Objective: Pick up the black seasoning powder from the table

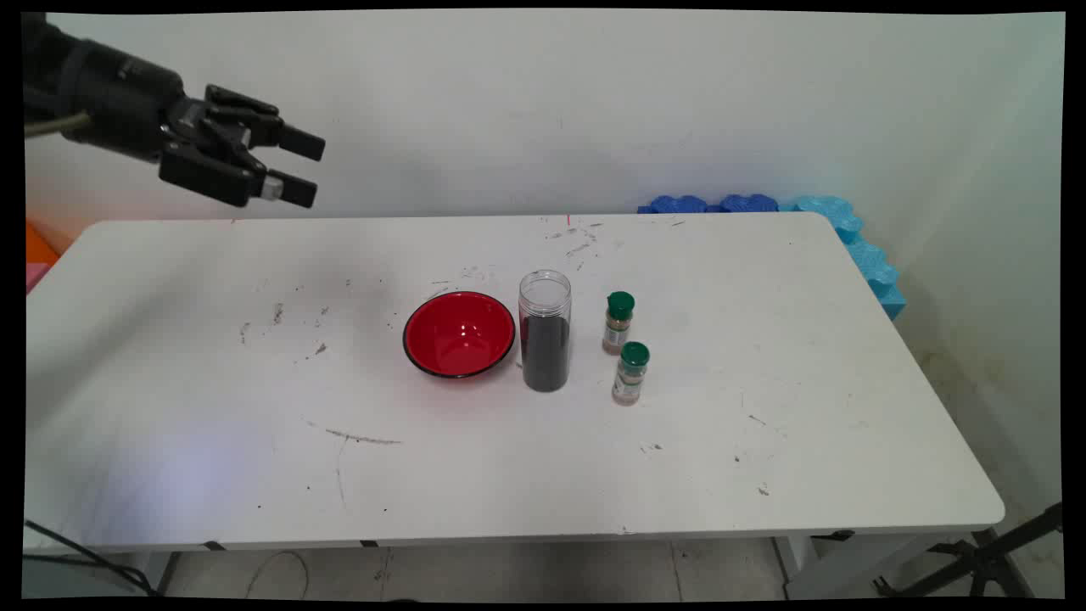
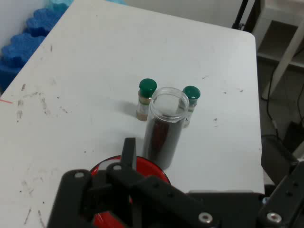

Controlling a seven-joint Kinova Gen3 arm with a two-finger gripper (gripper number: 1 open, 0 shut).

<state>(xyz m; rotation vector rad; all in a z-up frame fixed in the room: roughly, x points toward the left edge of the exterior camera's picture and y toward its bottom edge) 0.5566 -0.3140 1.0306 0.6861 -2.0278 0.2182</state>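
My black gripper (image 1: 305,167) hangs open and empty, high above the table's far left corner and well away from everything on it. Near the middle of the white table (image 1: 212,407) sits a red bowl (image 1: 459,333). Just right of it stands a lidless clear jar (image 1: 545,333) with dark contents. Two small green-capped spice bottles (image 1: 618,323) (image 1: 630,373) stand right of the jar. The hand view looks down on the jar (image 2: 164,133), with both bottles (image 2: 146,99) (image 2: 191,97) behind it. The bowl (image 2: 148,169) is partly hidden there by the linkage and one finger (image 2: 128,151).
Blue foam pieces (image 1: 738,204) lie along the table's back right edge, and lighter blue ones (image 1: 865,255) run down its right corner. An orange object (image 1: 38,246) shows at the far left. Black stand legs (image 1: 976,564) are on the floor at bottom right.
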